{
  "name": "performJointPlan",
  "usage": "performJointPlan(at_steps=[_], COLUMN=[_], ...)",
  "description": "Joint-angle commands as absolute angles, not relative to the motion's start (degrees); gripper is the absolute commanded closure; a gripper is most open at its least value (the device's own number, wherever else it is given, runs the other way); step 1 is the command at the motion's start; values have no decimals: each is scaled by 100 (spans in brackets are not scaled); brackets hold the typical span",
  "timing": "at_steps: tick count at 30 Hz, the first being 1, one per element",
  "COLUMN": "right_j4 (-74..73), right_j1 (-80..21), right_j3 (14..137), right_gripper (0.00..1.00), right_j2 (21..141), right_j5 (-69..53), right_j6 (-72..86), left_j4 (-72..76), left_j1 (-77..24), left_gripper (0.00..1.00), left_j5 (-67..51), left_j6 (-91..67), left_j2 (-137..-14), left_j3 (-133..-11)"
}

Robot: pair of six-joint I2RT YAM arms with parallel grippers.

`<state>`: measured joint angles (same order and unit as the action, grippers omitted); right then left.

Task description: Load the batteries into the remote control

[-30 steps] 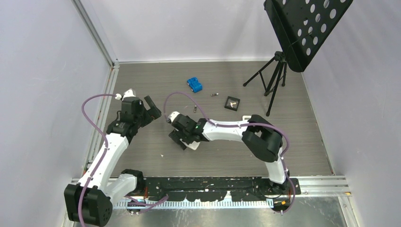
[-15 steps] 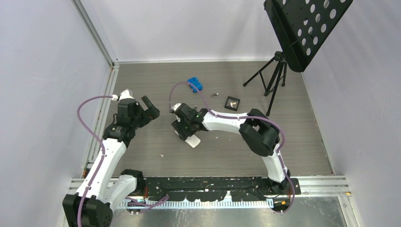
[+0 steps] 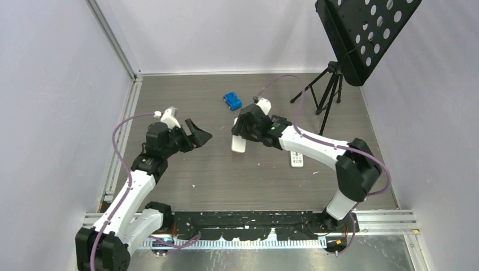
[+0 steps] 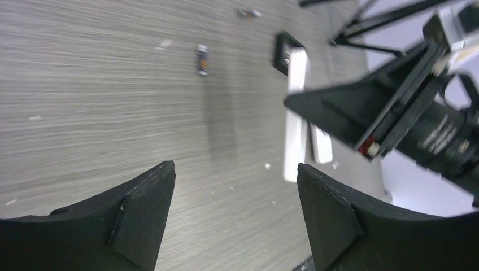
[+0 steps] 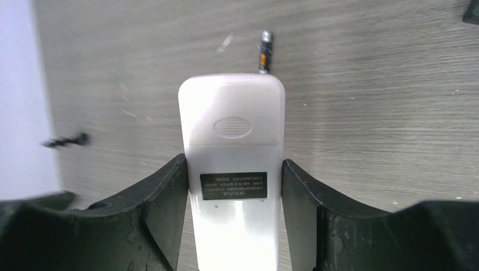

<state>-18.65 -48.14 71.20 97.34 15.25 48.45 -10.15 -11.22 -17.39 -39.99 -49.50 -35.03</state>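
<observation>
Grey table (image 3: 226, 180); right gripper (image 5: 233, 165) tight on remote control (image 5: 231, 113), label (image 5: 233, 186) illegible; left gripper (image 4: 234, 180) spread.

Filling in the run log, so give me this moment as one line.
right jaws: shut on remote control | left jaws: open, empty | battery: on table past remote's tip

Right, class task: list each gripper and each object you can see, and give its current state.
right gripper: shut on the remote control
remote control: gripped between the fingers, label side showing, cover looks on
left gripper: open, empty
batteries: two lying loose on the table
blue toy car: resting on the table
</observation>
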Motion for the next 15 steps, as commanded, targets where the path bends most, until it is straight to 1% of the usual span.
performJointPlan(at_steps=[1,5,10,11,15], right_j4=[-1135,-1033,-767,-739,-695], right_j1=[-4808,-4799,-4799,-4799,-4775], right_j3=[6861,6760,6512,6479,6443], right_gripper=[59,58,58,58,58], right_j2=[9130,8885,8641,8606,8524], right_j5=[1836,1710,1419,1363,1124], right_j6=[6485,7040,7633,7711,7914], left_j4=[366,960,1285,1352,1694], left_j1=[-1800,-2555,-2965,-2984,-3031], left_gripper=[19,13,12,13,30], left_j5=[-2553,-2517,-1935,-1760,-1665], left_j6=[-3971,-3891,-3955,-4010,-4142], left_j2=[-5182,-5447,-5727,-5764,-5892], left_j3=[-3361,-3314,-3321,-3297,-3276])
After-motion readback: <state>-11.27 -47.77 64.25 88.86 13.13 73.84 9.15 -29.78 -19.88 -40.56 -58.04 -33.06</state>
